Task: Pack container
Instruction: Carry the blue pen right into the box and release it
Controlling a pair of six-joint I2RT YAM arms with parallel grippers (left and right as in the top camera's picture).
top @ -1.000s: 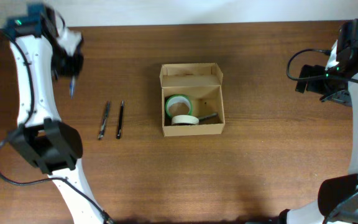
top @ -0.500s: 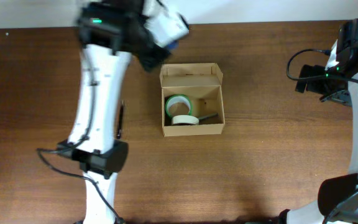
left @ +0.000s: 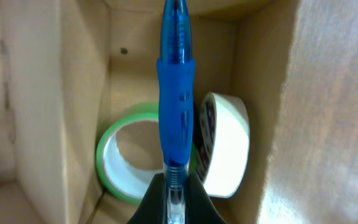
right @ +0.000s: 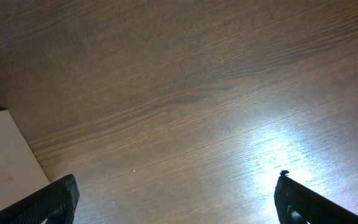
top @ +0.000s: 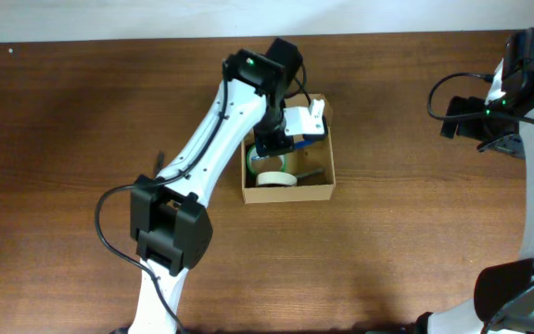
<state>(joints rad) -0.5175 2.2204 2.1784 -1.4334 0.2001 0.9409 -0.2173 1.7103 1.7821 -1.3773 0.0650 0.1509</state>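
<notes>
Narrowly, left claw (left: 169,200) gripping pen (left: 176,93), over container (left: 42,93)

The dark brown wooden table (top: 415,241) carries the open cardboard container (top: 290,194), directly below the left gripper's (top: 281,144) jaws. A dark pen (top: 160,160), mostly hidden, lies well left of them. Plain wood grain fills the space between the right gripper's (right: 176,208) jaws.

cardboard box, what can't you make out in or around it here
- Overhead: the left arm covers the lid and back half of the cardboard box.
- Overhead: a dark item beside the cream tape roll is too small to name.
- Left wrist: the blue pen in the left pincer runs off the top edge, so its end is unseen.
</notes>
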